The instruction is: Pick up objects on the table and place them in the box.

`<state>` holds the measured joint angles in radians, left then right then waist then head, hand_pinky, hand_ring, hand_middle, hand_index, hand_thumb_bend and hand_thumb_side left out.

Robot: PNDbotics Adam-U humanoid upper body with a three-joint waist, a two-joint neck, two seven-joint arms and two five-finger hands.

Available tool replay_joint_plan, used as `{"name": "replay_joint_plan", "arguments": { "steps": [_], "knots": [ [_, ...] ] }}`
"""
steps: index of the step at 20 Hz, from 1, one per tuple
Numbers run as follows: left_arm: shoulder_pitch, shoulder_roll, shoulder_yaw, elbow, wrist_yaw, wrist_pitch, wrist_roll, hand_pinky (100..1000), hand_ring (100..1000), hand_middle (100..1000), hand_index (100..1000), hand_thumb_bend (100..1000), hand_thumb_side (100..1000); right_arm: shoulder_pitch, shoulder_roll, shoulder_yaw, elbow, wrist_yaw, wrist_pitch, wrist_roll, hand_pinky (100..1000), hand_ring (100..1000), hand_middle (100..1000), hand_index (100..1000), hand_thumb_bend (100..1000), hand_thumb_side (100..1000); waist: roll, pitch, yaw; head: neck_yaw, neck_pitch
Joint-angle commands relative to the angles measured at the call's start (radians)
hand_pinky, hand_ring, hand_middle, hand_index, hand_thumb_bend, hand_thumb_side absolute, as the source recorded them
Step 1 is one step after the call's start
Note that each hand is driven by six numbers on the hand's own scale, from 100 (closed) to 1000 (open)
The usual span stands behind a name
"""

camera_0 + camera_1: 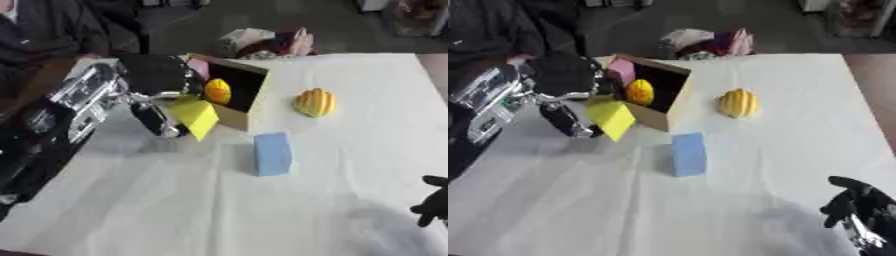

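The left robot hand point(157, 80), holding the yellow block, hovers at the box point(238, 95) beside the orange ball point(217, 91).

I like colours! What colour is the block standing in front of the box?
Light blue. The block shows best in the left eye view.

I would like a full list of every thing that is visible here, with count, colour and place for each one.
box: one, tan cardboard with a dark inside, far left part of the table, opening upward.
orange-yellow round object: one, inside the box.
pink object: one, at the box's far left corner.
yellow block: one, at the box's near left side, held in the left hand.
ribbed yellow object: one, on the table right of the box.
blue block: one, light blue, upright, nearer than the box.
table: one, white.
left hand: one, black, at the box's left side.
right hand: one, black, lower right corner, idle.
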<state>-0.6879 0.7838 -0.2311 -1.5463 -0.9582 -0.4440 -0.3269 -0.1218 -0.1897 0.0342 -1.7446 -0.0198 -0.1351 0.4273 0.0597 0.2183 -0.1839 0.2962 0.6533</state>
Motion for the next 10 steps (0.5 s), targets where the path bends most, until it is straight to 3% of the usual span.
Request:
{"name": "replay_joint_plan", "arguments": {
  "steps": [1, 5, 10],
  "knots": [
    [-0.050, 0.010, 0.083, 0.049, 0.035, 0.050, -0.016, 671, 542, 540, 741, 100, 282, -0.004, -0.009, -0.001, -0.014, 0.000, -0.001, 0.003, 684, 458, 502, 828, 100, 439, -0.004, -0.021, 0.000, -0.004, -0.011],
    [-0.093, -0.053, 0.159, 0.154, 0.008, 0.115, -0.033, 676, 541, 538, 745, 100, 268, -0.009, -0.001, 0.004, -0.014, -0.003, 0.000, 0.008, 683, 458, 502, 828, 100, 439, -0.012, -0.019, -0.011, -0.001, -0.016],
    [-0.138, -0.101, 0.146, 0.292, -0.002, 0.200, 0.030, 712, 584, 594, 793, 100, 276, -0.013, 0.003, 0.008, -0.013, -0.005, 0.001, 0.011, 683, 458, 502, 828, 100, 443, -0.015, -0.013, -0.022, 0.006, -0.017]
  ]
}}
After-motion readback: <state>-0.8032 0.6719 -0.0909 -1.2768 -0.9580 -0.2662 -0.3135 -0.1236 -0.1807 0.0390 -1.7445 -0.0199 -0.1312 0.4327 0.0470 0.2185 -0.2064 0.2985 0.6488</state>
